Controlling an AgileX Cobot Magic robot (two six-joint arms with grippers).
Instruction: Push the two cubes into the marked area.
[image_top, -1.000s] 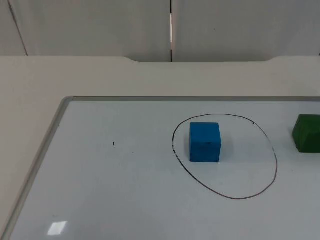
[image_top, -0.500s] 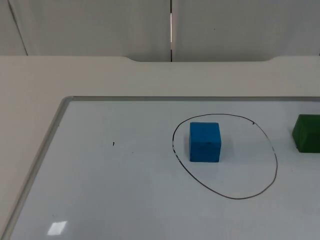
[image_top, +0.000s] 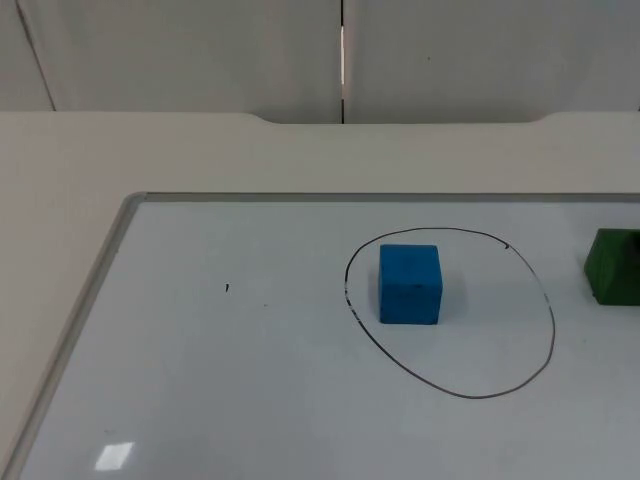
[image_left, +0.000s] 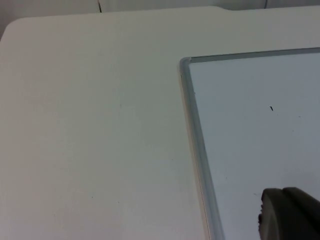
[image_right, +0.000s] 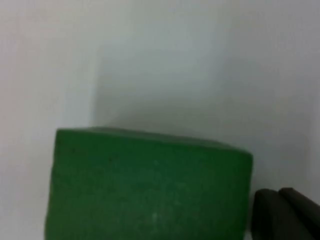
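A blue cube (image_top: 410, 284) stands on the whiteboard inside the hand-drawn black oval (image_top: 551, 325), near the oval's left side. A green cube (image_top: 612, 266) sits to the right, outside the oval, cut by the picture's edge. In the right wrist view the green cube (image_right: 147, 187) looms very close, and my right gripper (image_right: 287, 215) is shut just beside the cube's edge, with nothing held. My left gripper (image_left: 290, 215) waits over the whiteboard's left part, well short of the frame's far left corner (image_left: 186, 64).
The whiteboard's grey frame (image_top: 95, 290) runs along its left and far sides, with bare table (image_top: 60, 170) beyond it. The grey partition wall (image_top: 200, 50) closes the back. A small black mark (image_top: 227, 288) dots the board.
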